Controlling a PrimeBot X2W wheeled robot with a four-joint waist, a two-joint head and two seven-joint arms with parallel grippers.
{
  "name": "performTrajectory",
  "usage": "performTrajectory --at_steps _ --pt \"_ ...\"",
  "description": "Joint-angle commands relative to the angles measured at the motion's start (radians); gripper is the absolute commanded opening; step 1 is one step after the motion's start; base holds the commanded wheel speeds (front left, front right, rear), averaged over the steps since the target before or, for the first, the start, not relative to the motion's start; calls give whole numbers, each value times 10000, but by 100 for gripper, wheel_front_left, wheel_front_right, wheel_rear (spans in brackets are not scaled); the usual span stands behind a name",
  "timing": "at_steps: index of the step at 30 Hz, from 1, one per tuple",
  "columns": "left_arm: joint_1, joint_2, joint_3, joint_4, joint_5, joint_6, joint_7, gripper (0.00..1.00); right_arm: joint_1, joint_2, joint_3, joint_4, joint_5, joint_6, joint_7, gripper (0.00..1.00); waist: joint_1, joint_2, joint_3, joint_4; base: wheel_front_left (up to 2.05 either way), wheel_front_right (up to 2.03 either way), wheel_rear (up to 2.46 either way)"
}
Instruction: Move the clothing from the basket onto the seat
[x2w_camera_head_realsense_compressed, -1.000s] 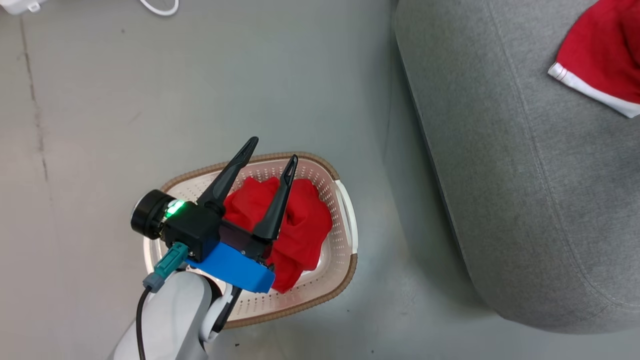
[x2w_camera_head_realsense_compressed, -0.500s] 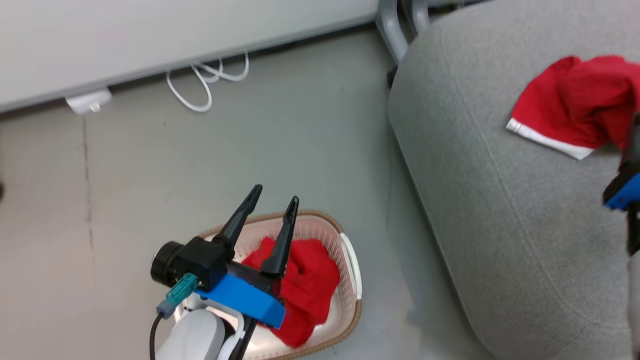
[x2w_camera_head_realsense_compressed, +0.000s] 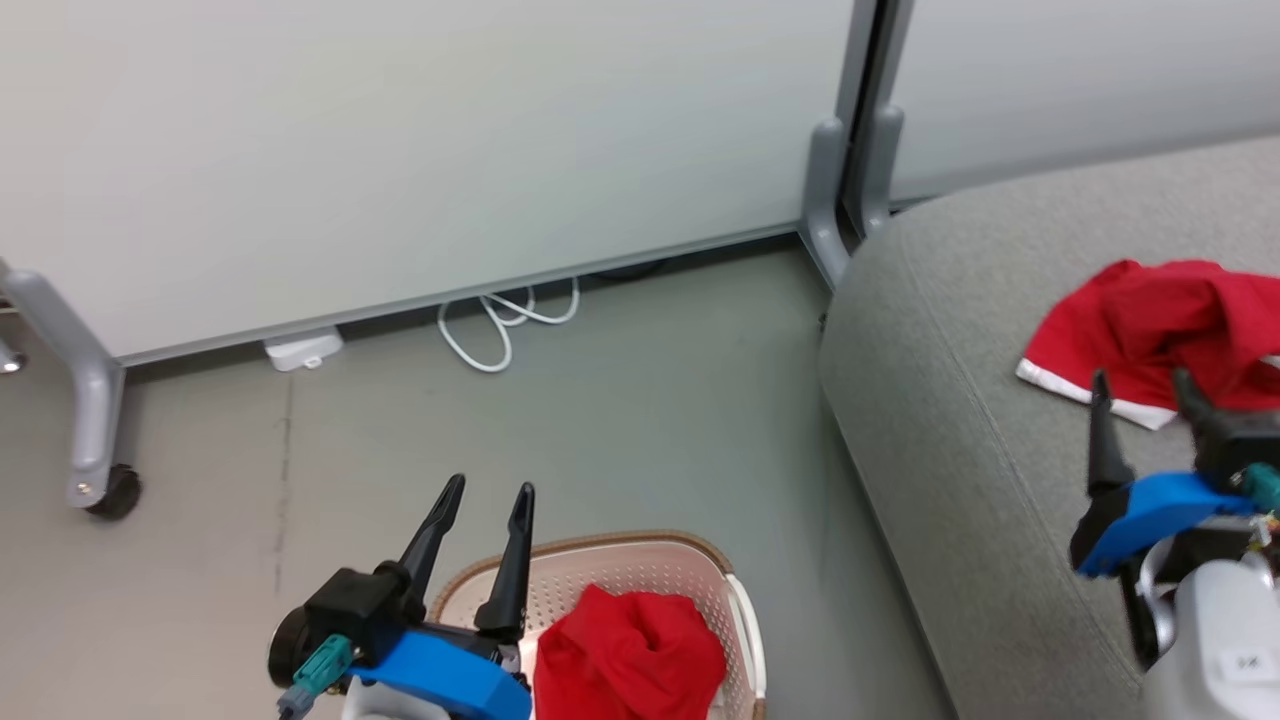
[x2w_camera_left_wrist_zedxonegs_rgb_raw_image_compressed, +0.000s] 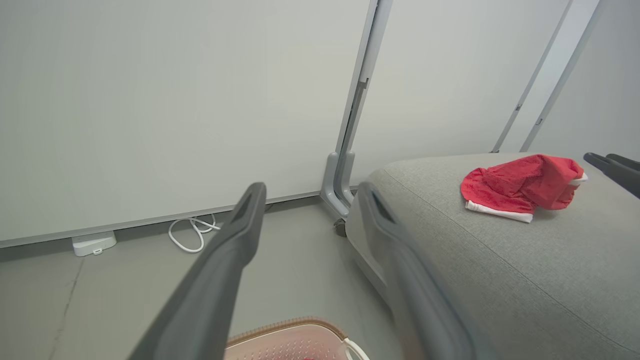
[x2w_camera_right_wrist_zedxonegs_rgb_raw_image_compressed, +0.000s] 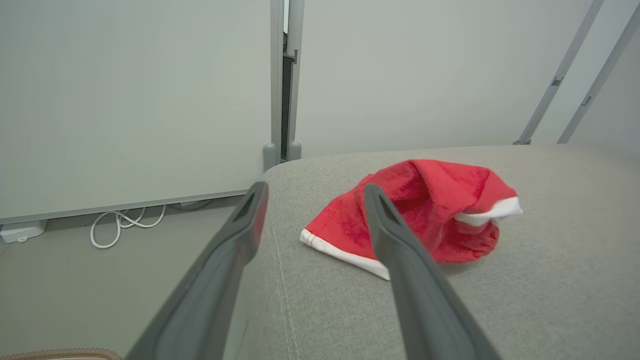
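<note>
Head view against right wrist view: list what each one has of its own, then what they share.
Head view's own: the red garment heaped in the basket, the open left pincer by the basket's left edge, and a caster under a partition leg.
Right wrist view's own: slanted grey bars at upper right.
Shared: the seat, the other red garment lying on it, the open right pincer near that garment and holding nothing, the white cable on the floor, and the basket's brown rim.
</note>
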Motion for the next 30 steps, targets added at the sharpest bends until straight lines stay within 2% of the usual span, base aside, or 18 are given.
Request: performTrajectory --at_steps 1,9,15,21,30 --pt "174 -38 182 19 97 -18 -27 100 436 126 284 -297 206 1 -45 100 3 0 -361 349 0 0 0" --pt "648 -122 1134 -25 275 -18 -29 100 2056 461 2164 -2078 1430 1 91 100 3 0 -603 897 0 0 0" --pt "799 -147 1793 -19 476 -16 -29 100 2748 507 3020 -2875 2103 1 456 100 3 0 -589 1204 0 0 0" --pt "937 -174 2302 -29 632 -16 -27 100 3100 504 3289 -3336 2555 1 645 100 3 0 -572 1304 0 0 0" --pt "975 -255 2482 -108 752 -16 -29 100 3232 507 3351 -3657 2646 1 821 100 3 0 -408 1326 0 0 0"
